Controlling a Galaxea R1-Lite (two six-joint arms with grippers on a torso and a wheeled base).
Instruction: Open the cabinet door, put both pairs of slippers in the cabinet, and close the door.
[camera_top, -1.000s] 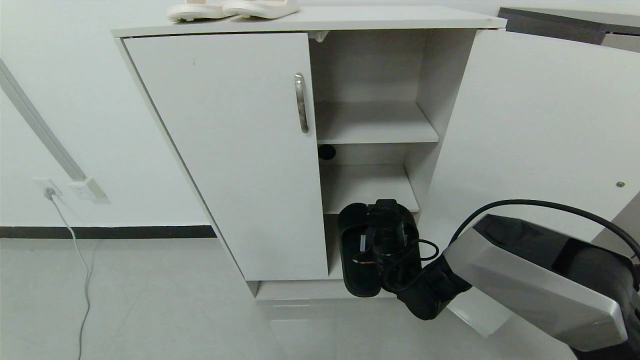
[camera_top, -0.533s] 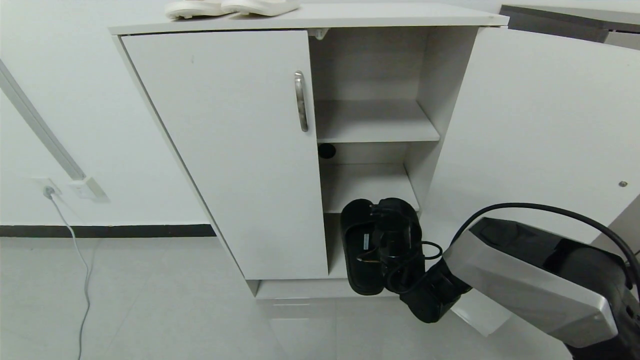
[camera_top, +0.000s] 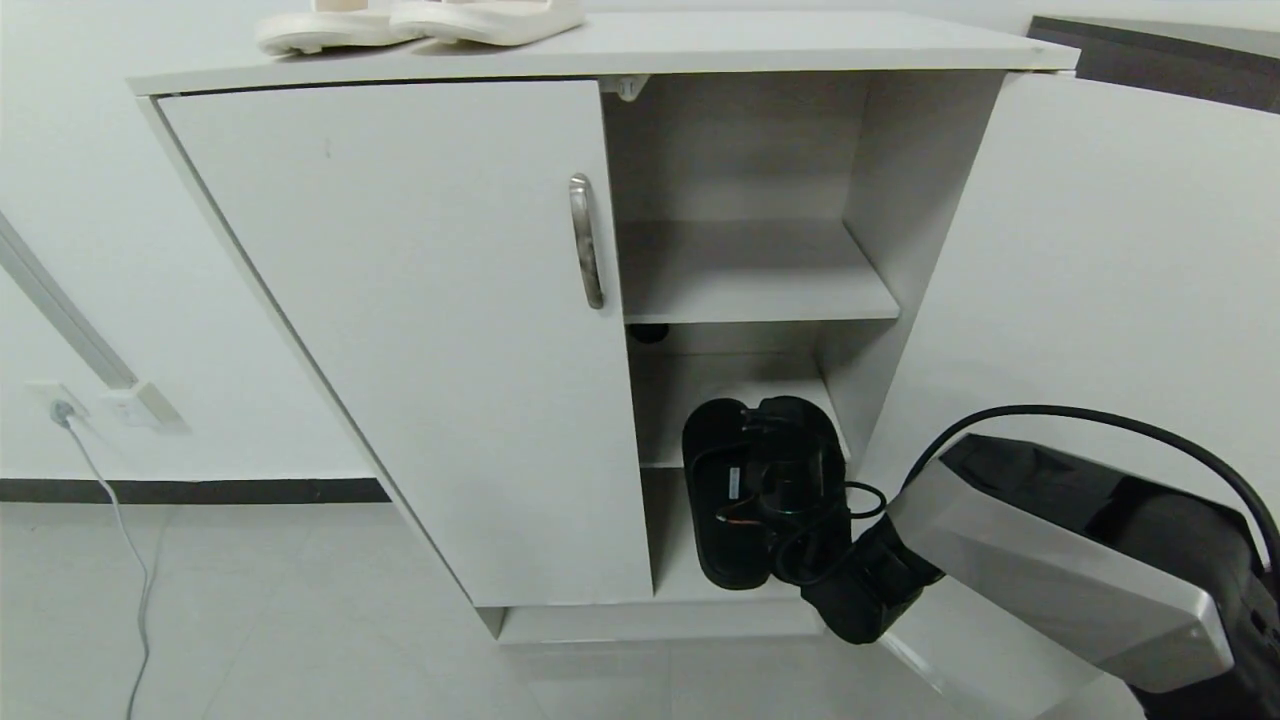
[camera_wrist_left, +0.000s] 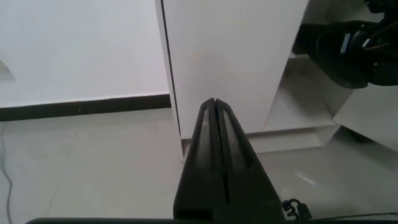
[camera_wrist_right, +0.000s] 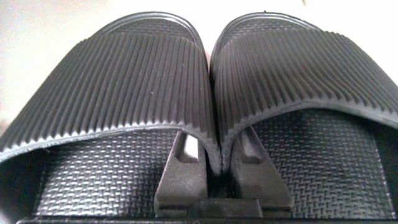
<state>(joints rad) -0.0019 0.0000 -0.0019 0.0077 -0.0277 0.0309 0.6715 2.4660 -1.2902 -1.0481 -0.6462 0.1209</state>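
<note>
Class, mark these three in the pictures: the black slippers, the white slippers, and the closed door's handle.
black slippers (camera_top: 720, 545): head view, heel end of one slipper.
white slippers (camera_top: 480, 20): head view, side of one slipper's sole.
door handle (camera_top: 586, 240): head view, middle of the metal bar.

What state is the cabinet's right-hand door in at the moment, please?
Open: the right door is swung wide, baring the shelves inside, while the left door is shut.

A plain white wall meets a glossy pale-grey tiled floor along a black baseboard. A grey conduit slants down the wall to a small white box — beside it a socket, its grey cable trailing onto the floor.
</note>
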